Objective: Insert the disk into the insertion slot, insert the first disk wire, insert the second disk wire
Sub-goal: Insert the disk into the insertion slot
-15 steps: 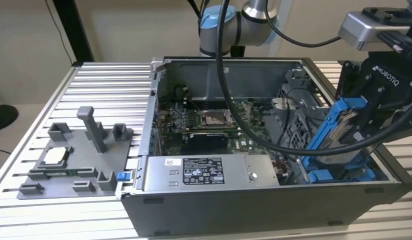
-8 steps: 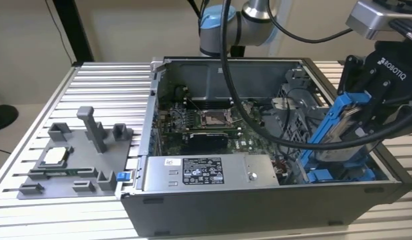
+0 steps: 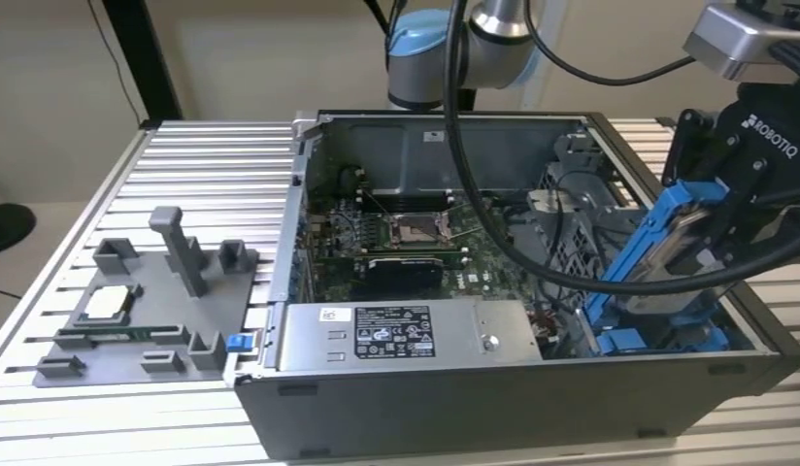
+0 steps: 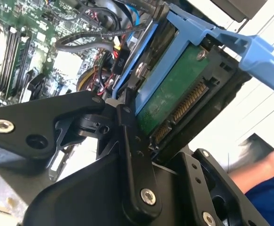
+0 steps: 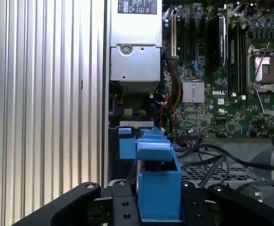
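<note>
Disk on edge, green circuit face, blue plastic frame; black pincer grips it.

place: robotics lab workcell
bench: slotted aluminium table, bare extrusion top
robot: arm at 12 o'clock in the exterior view, loose black cables hanging off it; gripper clamped on the disk
workpiece: open computer case, motherboard exposed
jig: grey plastic fixture tray at 9 o'clock of the case
surround: plain beige wall, black post at 11 o'clock
</note>
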### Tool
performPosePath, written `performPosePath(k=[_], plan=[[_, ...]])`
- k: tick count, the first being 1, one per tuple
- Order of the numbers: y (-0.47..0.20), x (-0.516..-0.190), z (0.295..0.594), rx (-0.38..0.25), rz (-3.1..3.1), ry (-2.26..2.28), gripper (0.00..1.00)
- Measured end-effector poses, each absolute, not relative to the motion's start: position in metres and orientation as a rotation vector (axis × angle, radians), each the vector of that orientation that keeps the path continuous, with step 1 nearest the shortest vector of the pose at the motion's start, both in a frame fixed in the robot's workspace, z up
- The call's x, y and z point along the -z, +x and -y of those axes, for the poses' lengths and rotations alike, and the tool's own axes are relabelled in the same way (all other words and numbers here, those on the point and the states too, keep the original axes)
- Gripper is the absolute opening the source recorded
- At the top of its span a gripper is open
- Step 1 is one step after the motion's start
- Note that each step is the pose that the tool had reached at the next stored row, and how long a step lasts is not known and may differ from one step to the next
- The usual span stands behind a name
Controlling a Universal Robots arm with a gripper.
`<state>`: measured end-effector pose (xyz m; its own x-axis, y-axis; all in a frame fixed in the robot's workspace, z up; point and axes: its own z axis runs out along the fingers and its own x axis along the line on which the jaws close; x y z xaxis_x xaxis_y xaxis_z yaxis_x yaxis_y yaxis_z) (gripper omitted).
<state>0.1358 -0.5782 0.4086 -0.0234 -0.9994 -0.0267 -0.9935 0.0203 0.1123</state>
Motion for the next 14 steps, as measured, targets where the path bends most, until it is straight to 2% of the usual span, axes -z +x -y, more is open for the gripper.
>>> performPosePath(k=[14], plan=[[0.1363, -0.4028, 0.5782, 0.167, 2.193, 2.146, 0.00]])
